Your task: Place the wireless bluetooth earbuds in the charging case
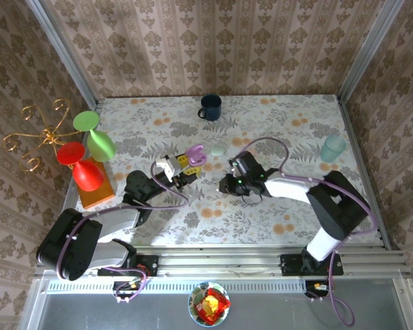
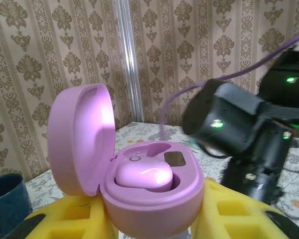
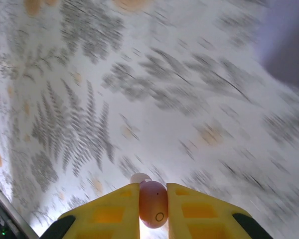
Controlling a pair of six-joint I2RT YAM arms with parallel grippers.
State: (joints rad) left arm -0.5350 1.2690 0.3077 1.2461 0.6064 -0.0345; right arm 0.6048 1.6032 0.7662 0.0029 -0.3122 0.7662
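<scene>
Your right gripper (image 3: pixel 153 196) pinches a pink earbud (image 3: pixel 153 206) between its yellow fingers, low centre in the right wrist view, with the table (image 3: pixel 189 74) blurred behind it. A pale nub sits just behind the earbud; I cannot tell whether it is the ear tip or another piece.

Your left gripper (image 1: pixel 184 172) is clamped on the open lilac case (image 2: pixel 154 199). Its lid (image 2: pixel 79 139) is tipped back toward the left of the left wrist view. A second earbud (image 2: pixel 144 177) lies in the nearer well, and the free well (image 2: pixel 175 159) is just to its upper right.

Expect the earbud to be almost weightless, hard, glossy and rounded. It will likely squirt out of flat pads if you squeeze harder or knock it on the rim. The pinch is across its middle, so leave it there and lower it gently. The case is a light, smooth shell, and its hinged lid may swing.

In the top view the grippers are near each other at mid-table. A mint case (image 1: pixel 218 149) lies just above the gap between them. The mug (image 1: pixel 210 106) is well apart at the top. Bare table lies between the grippers, so you can come in from the right and above, away from the lid.
</scene>
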